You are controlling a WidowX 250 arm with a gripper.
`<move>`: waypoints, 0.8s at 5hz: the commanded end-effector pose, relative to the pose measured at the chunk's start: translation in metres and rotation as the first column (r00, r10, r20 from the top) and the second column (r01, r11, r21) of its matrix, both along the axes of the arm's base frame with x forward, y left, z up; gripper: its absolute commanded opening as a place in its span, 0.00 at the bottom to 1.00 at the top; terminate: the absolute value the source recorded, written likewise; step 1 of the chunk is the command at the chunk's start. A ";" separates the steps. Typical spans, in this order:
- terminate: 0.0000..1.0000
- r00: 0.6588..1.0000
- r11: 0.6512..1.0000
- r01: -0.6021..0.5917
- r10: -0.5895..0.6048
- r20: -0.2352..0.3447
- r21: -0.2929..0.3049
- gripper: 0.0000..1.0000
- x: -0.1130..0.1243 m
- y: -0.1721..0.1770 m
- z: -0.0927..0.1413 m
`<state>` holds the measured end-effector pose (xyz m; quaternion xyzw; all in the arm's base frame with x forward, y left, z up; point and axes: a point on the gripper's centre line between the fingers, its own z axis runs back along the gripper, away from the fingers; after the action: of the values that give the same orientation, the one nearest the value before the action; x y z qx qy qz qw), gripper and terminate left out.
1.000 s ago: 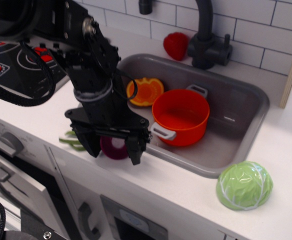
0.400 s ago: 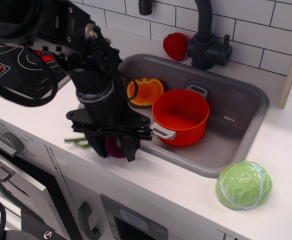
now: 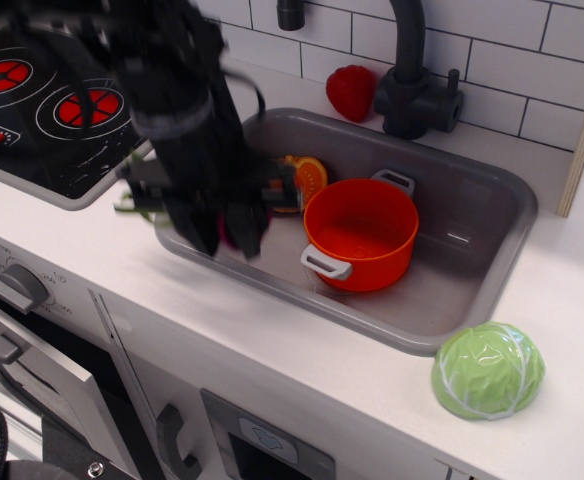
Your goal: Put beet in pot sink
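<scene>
My gripper (image 3: 229, 242) is motion-blurred above the left end of the grey sink (image 3: 492, 262). It is shut on the dark magenta beet (image 3: 229, 226), which shows as a sliver between the black fingers. The beet's green stalks (image 3: 132, 204) stick out to the left over the counter. The beet hangs clear of the counter. The orange-red pot (image 3: 362, 232) with grey loop handles stands in the sink, just right of the gripper, and looks empty.
An orange fruit slice (image 3: 309, 174) lies in the sink behind the gripper. A red strawberry (image 3: 352, 90) and the black faucet (image 3: 413, 95) stand at the back. A green cabbage (image 3: 488, 370) sits on the counter at front right. The stove (image 3: 42, 110) is at left.
The fingers closed around the beet on the counter edge. The gripper then rose and moved back and left, lifting the beet with it.
</scene>
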<state>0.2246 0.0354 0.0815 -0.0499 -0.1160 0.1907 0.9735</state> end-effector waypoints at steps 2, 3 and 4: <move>0.00 0.983 0.984 -0.170 0.165 0.077 0.055 0.00 0.068 -0.006 -0.014; 0.00 0.979 0.978 -0.201 0.197 0.061 0.059 0.00 0.095 -0.010 -0.021; 0.00 0.978 0.977 -0.206 0.204 0.041 0.054 0.00 0.111 -0.013 -0.027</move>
<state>0.3285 0.0171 0.0374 -0.0078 -0.1149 0.2872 0.9509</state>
